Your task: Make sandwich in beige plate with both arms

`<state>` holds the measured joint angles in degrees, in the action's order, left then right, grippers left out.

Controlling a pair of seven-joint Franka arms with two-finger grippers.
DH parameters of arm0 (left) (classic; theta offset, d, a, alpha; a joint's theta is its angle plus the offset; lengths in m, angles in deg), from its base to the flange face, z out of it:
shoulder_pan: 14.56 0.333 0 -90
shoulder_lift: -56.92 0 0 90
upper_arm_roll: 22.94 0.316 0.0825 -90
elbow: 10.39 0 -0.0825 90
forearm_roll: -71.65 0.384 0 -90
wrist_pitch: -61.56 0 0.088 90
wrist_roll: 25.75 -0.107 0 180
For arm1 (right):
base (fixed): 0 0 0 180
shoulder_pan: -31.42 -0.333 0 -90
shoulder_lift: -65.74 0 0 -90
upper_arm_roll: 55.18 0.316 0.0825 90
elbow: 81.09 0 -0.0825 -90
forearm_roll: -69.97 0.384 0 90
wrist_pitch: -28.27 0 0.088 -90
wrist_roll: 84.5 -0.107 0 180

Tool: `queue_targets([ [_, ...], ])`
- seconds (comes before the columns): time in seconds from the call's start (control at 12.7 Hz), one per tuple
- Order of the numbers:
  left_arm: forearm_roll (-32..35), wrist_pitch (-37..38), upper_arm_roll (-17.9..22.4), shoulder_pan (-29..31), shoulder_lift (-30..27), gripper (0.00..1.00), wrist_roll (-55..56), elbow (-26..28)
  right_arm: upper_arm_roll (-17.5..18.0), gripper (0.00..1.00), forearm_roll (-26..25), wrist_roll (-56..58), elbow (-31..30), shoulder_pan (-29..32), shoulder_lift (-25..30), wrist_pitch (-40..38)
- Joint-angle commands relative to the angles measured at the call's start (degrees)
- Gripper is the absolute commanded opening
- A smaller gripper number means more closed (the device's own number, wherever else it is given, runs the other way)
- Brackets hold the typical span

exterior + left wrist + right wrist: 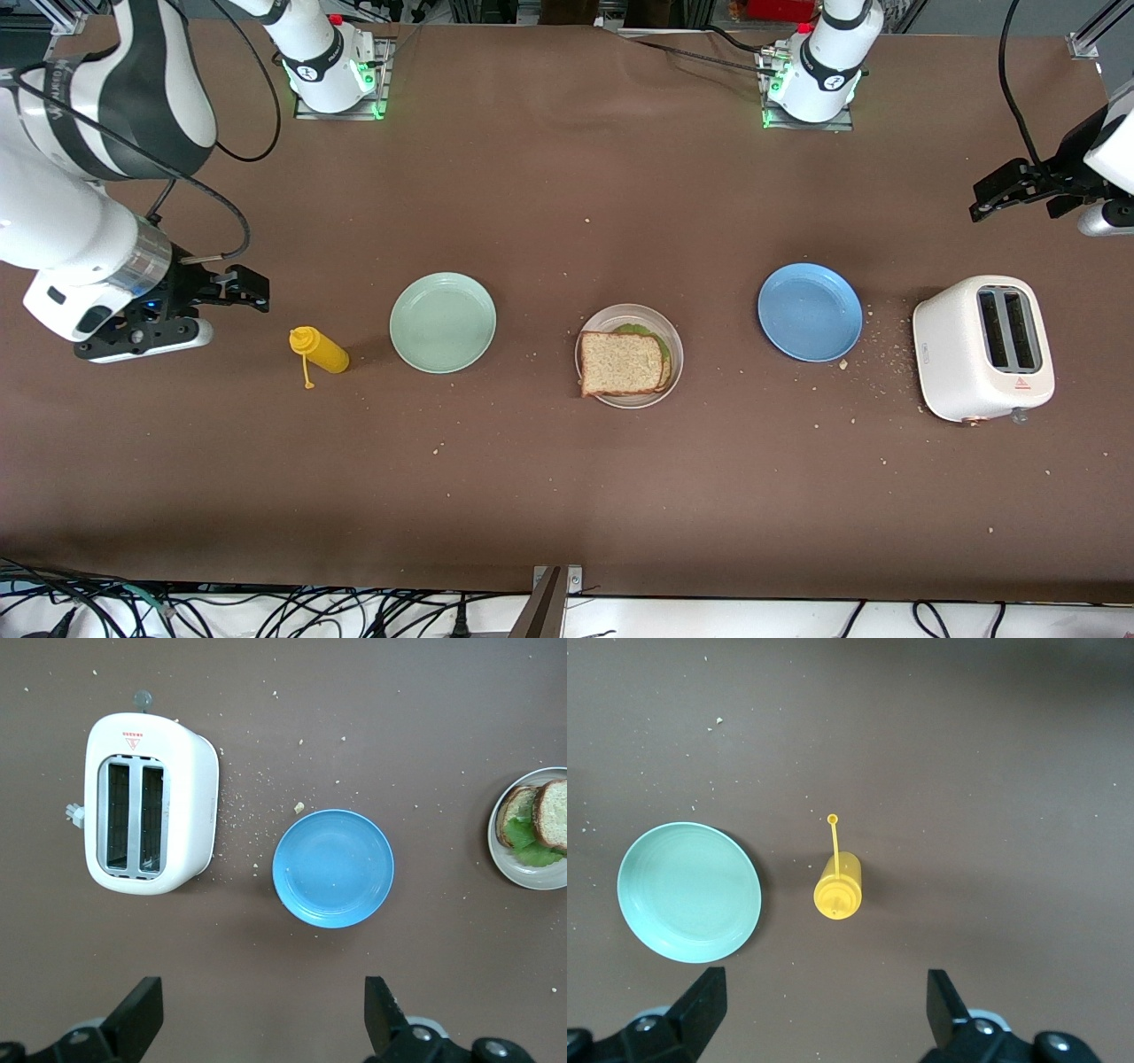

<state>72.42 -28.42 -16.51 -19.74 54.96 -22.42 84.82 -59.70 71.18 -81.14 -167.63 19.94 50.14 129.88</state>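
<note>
Front view. Sandwich (623,362): assembled on beige plate (672,341), centre frame, top slice slightly askew over the lettuce. By my judgement nothing remains but to keep both arms clear; if the slice needs squaring, a light nudge would do. Right gripper (244,291), mid-left edge, over bare table by yellow squeeze bottle (321,349): fingers spread wide, empty. Left gripper (997,197), upper right: spread, empty.

Left wrist view. Toaster (149,803) upper left, blue plate (333,868) centre, crumbs between; sandwich at right edge. Nothing obstructs.

Right wrist view. Mint-green plate (689,890) lower left, bottle centre, both well apart from the sandwich.
</note>
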Motion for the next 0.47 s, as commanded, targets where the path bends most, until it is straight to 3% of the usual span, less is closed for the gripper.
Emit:
queue_targets([
  [0.0, -1.3, 1.7, 0.5, -0.2, 2.8, 1.0, 0.5, -3.5, 12.4, 1.0, -6.2, -6.9, -1.3, 9.6, 3.0, -1.8],
  [0.08, -1.2, 2.1, 0.5, -0.3, 3.0, 1.0, 0.5, -4.1, 14.2, 1.0, -6.3, -7.8, -1.3, 11.1, 3.0, -1.9],
  [0.39, -1.3, 2.3, 0.5, 0.1, 3.1, 1.0, 0.3, -3.9, 14.1, 1.0, -5.7, -8.0, -1.1, 11.1, 2.4, -1.9],
])
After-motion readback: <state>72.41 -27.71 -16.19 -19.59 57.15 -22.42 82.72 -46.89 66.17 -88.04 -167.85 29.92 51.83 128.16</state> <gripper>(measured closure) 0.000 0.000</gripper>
